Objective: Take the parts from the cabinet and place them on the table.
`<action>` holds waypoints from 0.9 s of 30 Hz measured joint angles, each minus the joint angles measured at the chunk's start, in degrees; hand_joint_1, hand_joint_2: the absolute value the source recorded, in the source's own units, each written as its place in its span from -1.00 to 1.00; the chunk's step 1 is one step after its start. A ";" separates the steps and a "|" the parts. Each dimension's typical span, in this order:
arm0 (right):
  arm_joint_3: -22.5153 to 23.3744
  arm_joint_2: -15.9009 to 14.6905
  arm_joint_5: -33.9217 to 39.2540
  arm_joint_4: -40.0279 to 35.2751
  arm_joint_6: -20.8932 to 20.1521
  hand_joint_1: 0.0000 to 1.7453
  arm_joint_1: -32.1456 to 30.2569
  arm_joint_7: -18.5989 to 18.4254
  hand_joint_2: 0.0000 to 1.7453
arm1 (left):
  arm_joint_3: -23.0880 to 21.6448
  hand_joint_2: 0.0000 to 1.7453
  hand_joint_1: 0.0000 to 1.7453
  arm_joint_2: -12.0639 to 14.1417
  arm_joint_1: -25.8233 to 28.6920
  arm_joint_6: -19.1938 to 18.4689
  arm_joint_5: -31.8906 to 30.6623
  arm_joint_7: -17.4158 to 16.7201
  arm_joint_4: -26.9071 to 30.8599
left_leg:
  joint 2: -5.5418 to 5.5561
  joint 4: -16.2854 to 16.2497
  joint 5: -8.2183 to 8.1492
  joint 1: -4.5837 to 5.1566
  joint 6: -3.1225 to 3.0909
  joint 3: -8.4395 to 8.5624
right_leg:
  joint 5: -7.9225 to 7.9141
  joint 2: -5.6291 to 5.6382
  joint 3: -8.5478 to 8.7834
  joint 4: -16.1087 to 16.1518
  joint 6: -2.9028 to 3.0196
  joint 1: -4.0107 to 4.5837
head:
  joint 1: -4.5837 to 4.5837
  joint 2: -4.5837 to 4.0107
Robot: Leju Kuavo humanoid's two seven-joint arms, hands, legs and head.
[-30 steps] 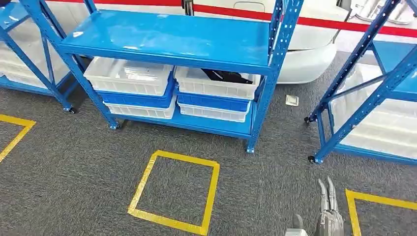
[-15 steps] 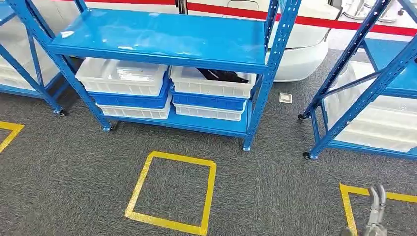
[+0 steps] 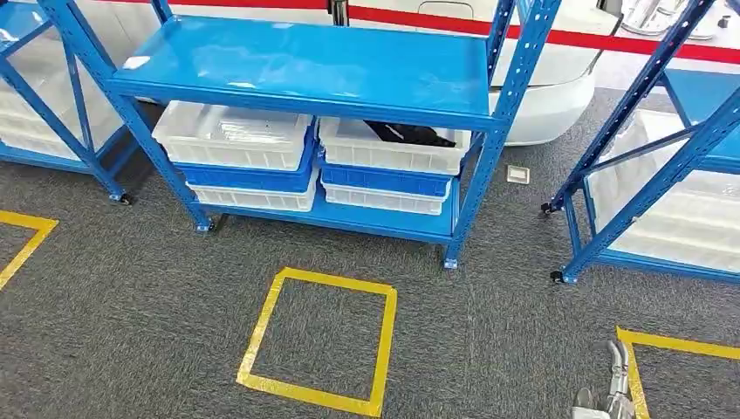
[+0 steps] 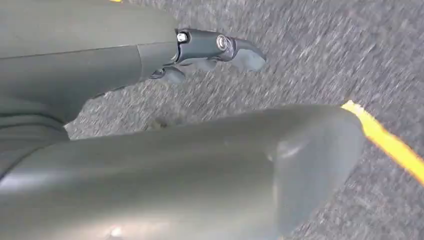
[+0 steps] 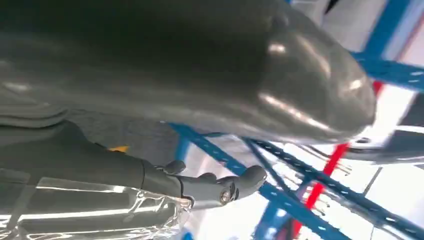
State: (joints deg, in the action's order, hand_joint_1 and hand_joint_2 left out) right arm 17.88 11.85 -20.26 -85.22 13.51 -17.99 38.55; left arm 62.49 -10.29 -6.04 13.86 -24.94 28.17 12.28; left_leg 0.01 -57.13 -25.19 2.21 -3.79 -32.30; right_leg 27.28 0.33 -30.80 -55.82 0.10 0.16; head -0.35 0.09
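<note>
Blue cabinet (image 3: 305, 70) upper centre, black part (image 3: 410, 133) in white bin (image 3: 388, 150); right hand (image 3: 611, 388) lower right, left hand (image 4: 210, 50) fingers loosely extended, both empty.

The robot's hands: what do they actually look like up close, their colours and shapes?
The left hand has a smooth, rounded dull-grey cover, a thick grey thumb and darker slim fingers with small silver screw heads at the hinges. The right hand matches it: glossy grey rounded shell and dark fingers. From the head view, the right hand shows pale silver-grey, narrow fingers.
</note>
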 joint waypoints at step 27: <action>14.75 -2.54 1.92 40.65 0.54 -1.00 14.79 1.40 -1.00 | -0.87 -1.00 -1.00 1.05 0.34 -0.22 -2.62 -1.57 0.00 | 0.59 -0.19 0.29 -2.12 2.44 -0.61 | -0.63 0.20 0.60 0.52 -2.53 -2.16 | 0.44 0.00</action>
State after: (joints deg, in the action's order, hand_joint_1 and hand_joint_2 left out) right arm 32.63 9.31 -18.34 -44.57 14.05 -3.20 39.95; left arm 61.61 -9.25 -5.70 13.64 -27.56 26.60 12.28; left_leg 0.60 -57.32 -24.89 0.09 -1.35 -32.91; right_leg 26.65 0.53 -30.20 -55.30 -2.43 -2.00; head 0.09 0.09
